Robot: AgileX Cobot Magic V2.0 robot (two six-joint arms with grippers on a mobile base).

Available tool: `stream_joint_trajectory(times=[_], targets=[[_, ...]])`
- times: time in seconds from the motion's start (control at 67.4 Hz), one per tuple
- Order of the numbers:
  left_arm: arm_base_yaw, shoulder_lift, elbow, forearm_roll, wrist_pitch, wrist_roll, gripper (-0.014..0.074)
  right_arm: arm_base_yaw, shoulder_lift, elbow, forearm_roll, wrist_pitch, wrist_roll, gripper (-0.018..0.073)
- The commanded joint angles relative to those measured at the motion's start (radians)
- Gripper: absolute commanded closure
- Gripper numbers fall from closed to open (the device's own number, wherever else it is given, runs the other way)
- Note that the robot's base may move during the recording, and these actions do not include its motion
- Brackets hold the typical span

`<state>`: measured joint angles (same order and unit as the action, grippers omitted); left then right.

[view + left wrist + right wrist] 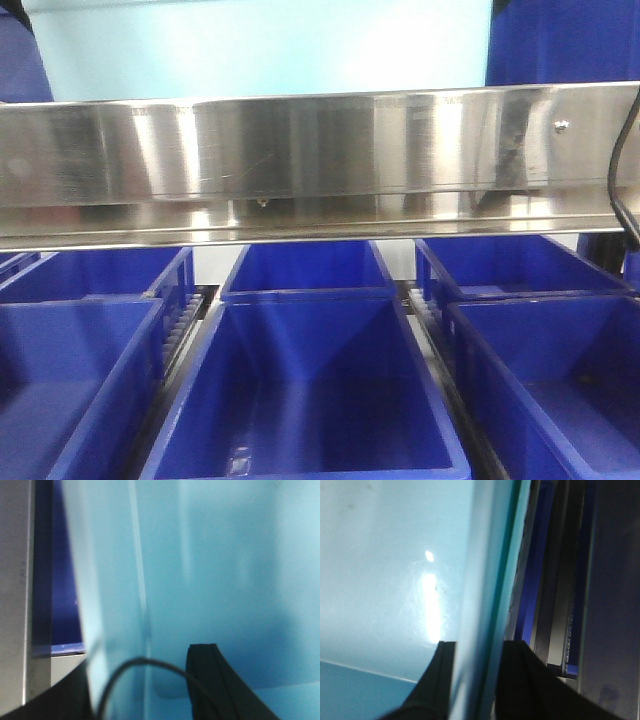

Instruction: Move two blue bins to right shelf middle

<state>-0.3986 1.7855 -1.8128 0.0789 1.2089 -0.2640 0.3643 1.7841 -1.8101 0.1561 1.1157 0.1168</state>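
Note:
A light-blue bin [260, 45] shows above the steel shelf rail [320, 150] in the front view. In the right wrist view my right gripper [477, 680] is shut on that bin's side wall [480, 580], with one black finger [437, 685] inside and the other outside. In the left wrist view my left gripper [140, 690] stands astride the bin's other wall [115, 605]. A gap shows between that wall and the inner finger [210, 680], so the jaws look open. A bit of each gripper shows at the top edge of the front view.
Below the rail several dark-blue bins stand in rows, such as the middle one [310, 390], the left one [70, 380] and the right one [560, 380]. Roller tracks [185, 320] run between them. A black cable [622, 170] hangs at the right.

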Motion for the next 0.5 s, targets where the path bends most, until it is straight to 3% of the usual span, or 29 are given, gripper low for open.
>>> stream_joint_trajectory(times=[0.0, 0.252, 0.49], targets=[[-0.003, -0.069, -0.051, -0.004, 0.012, 0.031, 0.0707, -0.003, -0.052, -0.005, -0.018, -0.072, 0.009, 0.0713], [-0.003, -0.125, -0.202, -0.023, 0.001, 0.031, 0.0707, -0.003, -0.156, -0.015, -0.018, -0.158, 0.009, 0.0713], [-0.003, -0.140, -0.282, -0.056, 0.001, 0.031, 0.0707, -0.003, -0.190, -0.126, -0.018, -0.175, 0.009, 0.0713]])
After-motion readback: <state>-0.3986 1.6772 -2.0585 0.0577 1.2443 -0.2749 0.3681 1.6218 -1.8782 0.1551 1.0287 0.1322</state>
